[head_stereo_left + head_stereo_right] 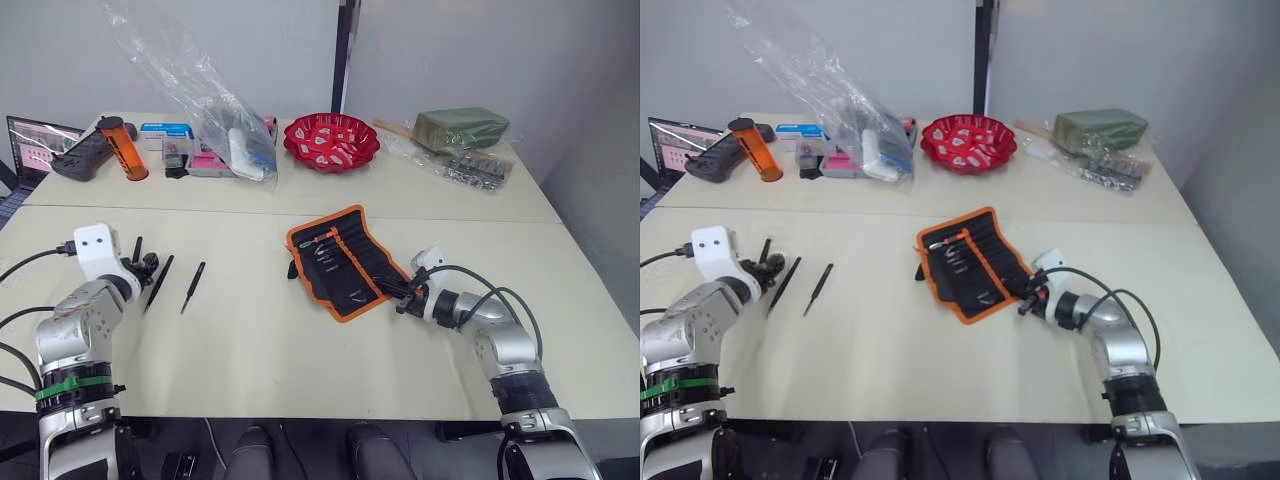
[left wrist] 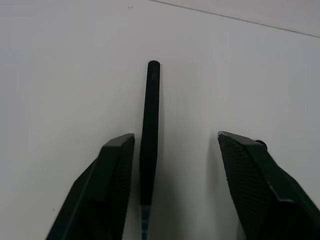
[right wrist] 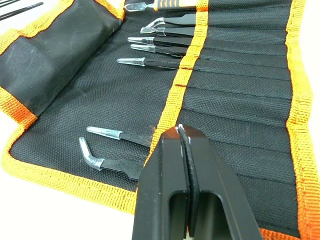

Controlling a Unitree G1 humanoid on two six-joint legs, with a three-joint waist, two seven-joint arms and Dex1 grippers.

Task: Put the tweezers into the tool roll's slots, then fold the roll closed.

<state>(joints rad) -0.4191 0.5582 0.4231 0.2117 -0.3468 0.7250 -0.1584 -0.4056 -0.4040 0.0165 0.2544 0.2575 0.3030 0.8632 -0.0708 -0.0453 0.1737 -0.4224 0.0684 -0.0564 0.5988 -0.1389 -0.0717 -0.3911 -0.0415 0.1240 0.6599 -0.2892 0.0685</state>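
- While the left gripper (image 2: 175, 165) is spread open around a loose tweezer (image 2: 150, 135) at centre-left, a skewed pinch could flick it away.
- Right gripper (image 3: 186, 150) pressed closed, empty, over the tool roll (image 1: 345, 260) mid-frame; fabric could be dragged.

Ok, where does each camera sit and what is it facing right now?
Left and right eye views: on the head, looking forward and down over the table, both arms showing.
Left wrist view: on the left wrist, looking along open fingers straddling a loose tweezer.
Right wrist view: on the right wrist, shut fingers over the tool roll.
Shared: head and right wrist views both show the slots.
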